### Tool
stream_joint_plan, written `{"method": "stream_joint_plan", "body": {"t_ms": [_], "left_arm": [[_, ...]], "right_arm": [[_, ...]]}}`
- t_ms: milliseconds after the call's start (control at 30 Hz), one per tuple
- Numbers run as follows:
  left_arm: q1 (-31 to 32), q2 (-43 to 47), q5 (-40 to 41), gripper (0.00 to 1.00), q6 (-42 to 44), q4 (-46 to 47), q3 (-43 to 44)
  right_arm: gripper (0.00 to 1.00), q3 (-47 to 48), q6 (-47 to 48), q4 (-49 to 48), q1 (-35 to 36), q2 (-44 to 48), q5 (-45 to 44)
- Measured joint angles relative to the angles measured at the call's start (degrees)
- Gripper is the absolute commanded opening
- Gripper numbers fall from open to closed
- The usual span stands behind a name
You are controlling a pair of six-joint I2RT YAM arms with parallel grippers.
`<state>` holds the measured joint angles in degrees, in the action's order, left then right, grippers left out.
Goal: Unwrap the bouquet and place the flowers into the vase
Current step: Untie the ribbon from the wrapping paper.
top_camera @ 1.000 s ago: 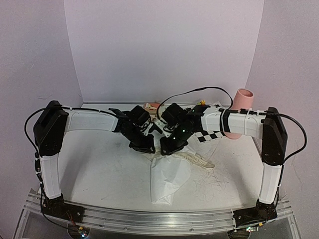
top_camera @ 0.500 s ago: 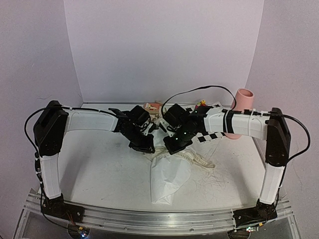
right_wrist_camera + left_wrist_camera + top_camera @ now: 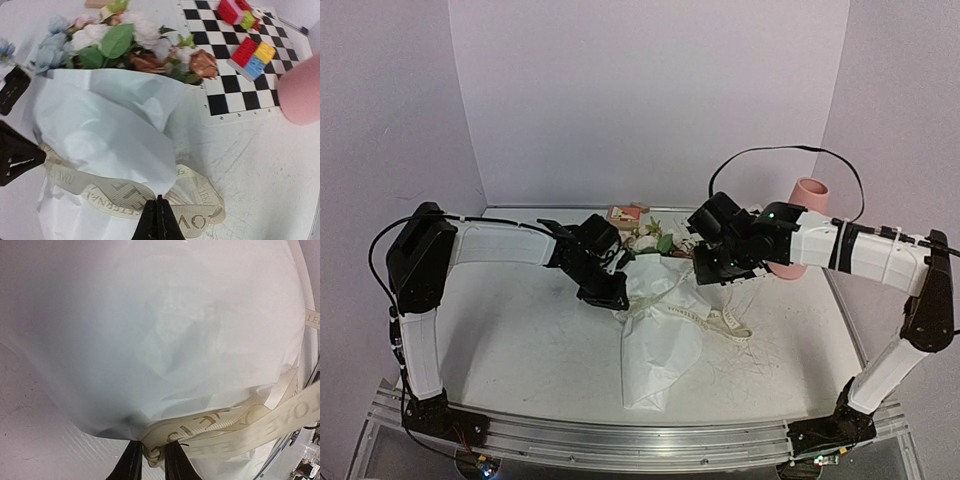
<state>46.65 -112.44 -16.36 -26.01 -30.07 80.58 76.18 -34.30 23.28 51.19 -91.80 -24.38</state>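
Observation:
The bouquet (image 3: 658, 345) lies mid-table in creased white paper (image 3: 105, 130), its flowers (image 3: 655, 240) showing at the far end as pink, cream and peach blooms (image 3: 130, 45) with green leaves. A cream printed ribbon (image 3: 125, 192) loops across the wrap. My left gripper (image 3: 151, 460) is shut on one end of that ribbon (image 3: 240, 425), at the bouquet's left side (image 3: 607, 293). My right gripper (image 3: 157, 220) is shut on another part of the ribbon, raised at the bouquet's right (image 3: 712, 272). The pink vase (image 3: 802, 225) stands far right, partly behind the right arm.
A black-and-white checkered mat (image 3: 220, 55) lies beside the flowers with colourful toy blocks (image 3: 250, 50) on it. The vase's side (image 3: 300, 95) is close to the right of the mat. A small wooden block (image 3: 623, 213) sits by the back wall.
My right gripper has shut and swung up and to the right, drawing the ribbon with it and uncovering the blooms from above. The left gripper has stayed in place.

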Motion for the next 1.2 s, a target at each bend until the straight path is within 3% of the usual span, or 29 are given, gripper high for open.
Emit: {"method": "stream_joint_plan", "body": {"t_ms": [333, 367, 467, 500, 567, 667, 833, 1000, 1200], "left_arm": [[0.00, 0.59, -0.03, 0.18, -0.99, -0.02, -1.24], [0.00, 0.71, -0.04, 0.18, -1.00, -0.04, -1.32], [0.00, 1.03, -0.03, 0.19, -1.00, -0.01, -1.57], [0.00, 1.11, -0.04, 0.19, -1.00, -0.03, -1.66], [0.00, 1.30, -0.02, 0.19, -1.02, 0.04, -1.99], [0.00, 2.11, -0.01, 0.19, -1.02, -0.03, -3.14], [0.00, 4.14, 0.04, 0.19, -1.04, -0.05, -4.96], [0.00, 6.26, 0.10, 0.19, -1.04, 0.01, -6.34], [0.00, 7.84, 0.42, 0.19, -0.96, -0.04, -7.86]], "right_arm": [[0.00, -11.99, -18.45, 9.02, -11.70, 12.10, -4.92], [0.03, -12.90, -20.40, 10.21, -13.02, 13.85, -5.29], [0.61, -15.31, -27.16, 14.24, -16.68, 18.81, -6.51], [0.70, -16.14, -29.60, 15.92, -17.77, 20.34, -6.94], [0.76, -18.03, -32.41, 18.04, -19.28, 22.92, -7.17], [0.75, -20.66, -29.88, 16.46, -19.51, 25.10, -3.83], [0.65, -24.44, -20.20, 4.64, -19.52, 24.66, 8.90], [0.58, -25.34, -12.34, -8.05, -18.66, 18.95, 23.95], [0.52, -19.77, -6.50, -12.87, -12.84, 9.68, 31.48]]}}
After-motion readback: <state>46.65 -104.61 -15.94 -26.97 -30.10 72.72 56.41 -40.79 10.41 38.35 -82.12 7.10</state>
